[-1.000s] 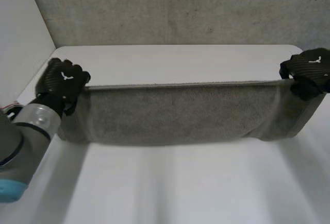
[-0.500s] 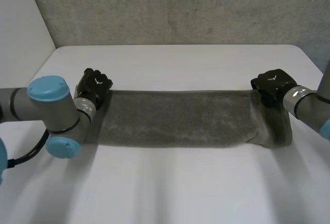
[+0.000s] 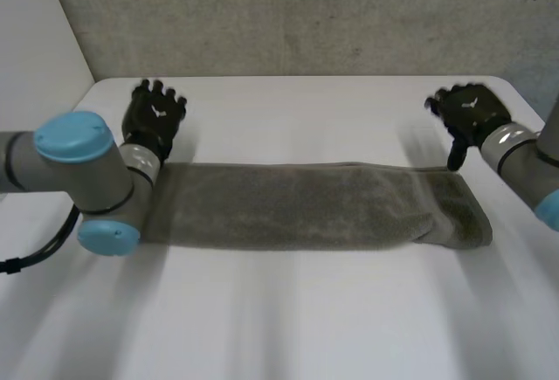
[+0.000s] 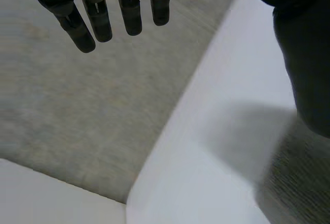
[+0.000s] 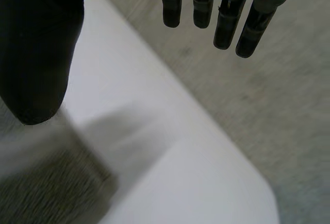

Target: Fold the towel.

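Towel: the grey towel [image 3: 306, 205] lies flat on the white worktop [image 3: 306, 328] as a long narrow band running from 9 to 3 o'clock across the middle.
Change: a second ago both hands held the towel's far long edge raised, one at each end. Half a second ago they had lowered it. Now both have let go and that edge rests flat.
Left hand: the left hand [image 3: 154, 120] is released, with fingers straight and spread. It sits at about 11 o'clock from the towel's 9 o'clock end, clear of the cloth. Its wrist view confirms nothing is held.
Right hand: the right hand [image 3: 468, 114] is released, with fingers straight. It sits at about 12 o'clock from the towel's 3 o'clock end, with the thumb tip near the far edge and apparently not touching it.
Task status: in my judgement a lengthwise fold is laid and set down. The band is long, so an end-over-end fold probably remains.
Defect noted: the 3 o'clock end looks rounded rather than square and may need aligning.
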Tool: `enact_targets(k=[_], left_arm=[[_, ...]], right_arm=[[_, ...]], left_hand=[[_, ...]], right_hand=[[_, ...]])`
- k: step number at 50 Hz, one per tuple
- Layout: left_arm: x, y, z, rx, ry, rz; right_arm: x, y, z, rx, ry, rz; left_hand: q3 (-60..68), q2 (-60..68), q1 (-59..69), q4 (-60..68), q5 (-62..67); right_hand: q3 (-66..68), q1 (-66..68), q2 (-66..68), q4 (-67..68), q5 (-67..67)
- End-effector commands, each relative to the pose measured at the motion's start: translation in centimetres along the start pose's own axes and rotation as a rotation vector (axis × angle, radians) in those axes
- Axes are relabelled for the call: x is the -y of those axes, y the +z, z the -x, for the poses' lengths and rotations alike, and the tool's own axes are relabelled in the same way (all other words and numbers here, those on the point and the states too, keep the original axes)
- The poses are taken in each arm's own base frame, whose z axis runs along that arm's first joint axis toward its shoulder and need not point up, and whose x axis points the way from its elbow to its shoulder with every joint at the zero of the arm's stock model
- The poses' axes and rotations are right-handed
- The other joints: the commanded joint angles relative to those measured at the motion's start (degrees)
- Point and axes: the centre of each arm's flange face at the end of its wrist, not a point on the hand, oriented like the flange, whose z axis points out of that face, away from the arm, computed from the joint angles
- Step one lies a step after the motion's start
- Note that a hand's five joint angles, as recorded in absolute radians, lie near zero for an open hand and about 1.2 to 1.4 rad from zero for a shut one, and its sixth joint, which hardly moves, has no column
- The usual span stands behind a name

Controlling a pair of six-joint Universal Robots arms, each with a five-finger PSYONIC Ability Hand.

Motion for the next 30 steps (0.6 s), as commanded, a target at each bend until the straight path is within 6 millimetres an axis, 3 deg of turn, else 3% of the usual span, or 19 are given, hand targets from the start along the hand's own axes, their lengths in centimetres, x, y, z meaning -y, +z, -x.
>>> enact_targets(k=[1, 7, 13, 15, 22, 30], left_arm=[[3.9, -2.5, 5.1, 0.073, -0.296, -0.083], [4.2, -4.5, 6.4, 0.068, -0.423, -0.086], [3.6, -8.1, 4.9, -0.036, -0.455, -0.051], [3.0, -9.7, 3.9, -0.075, -0.458, -0.023], [2.0, -11.1, 2.5, -0.101, -0.465, 0.003], [1.1, -11.1, 1.7, -0.095, -0.464, -0.002]], right_arm=[[5.0, -4.5, -1.4, -0.032, 0.101, -0.135], [5.2, -7.1, -0.6, 0.007, 0.119, -0.086], [3.0, -9.3, 1.2, 0.074, 0.138, 0.037], [0.9, -9.9, 1.6, 0.078, 0.117, 0.098], [-2.4, -10.2, 2.2, 0.104, 0.099, 0.162], [-6.2, -8.7, 3.3, 0.146, 0.138, 0.233]], left_hand=[[-2.98, -3.71, -4.24, -4.21, -11.65], [-2.98, -3.71, -4.24, -4.21, -11.65], [-2.81, -3.54, -4.08, -4.04, -11.48], [-2.81, -3.54, -4.08, -4.04, -11.48], [-2.81, -3.54, -4.08, -4.04, -11.48], [-2.81, -3.54, -4.08, -4.04, -11.48]], right_hand=[[-4.14, -3.48, -4.17, -4.70, -3.53], [-4.14, -3.48, -4.17, -4.70, -3.53], [-3.21, -2.55, -3.24, -3.77, -2.60], [0.81, 1.47, 0.77, 0.24, 1.41], [3.35, 4.01, 3.32, 2.78, 3.95], [10.90, 11.56, 10.87, 10.34, 11.51]])
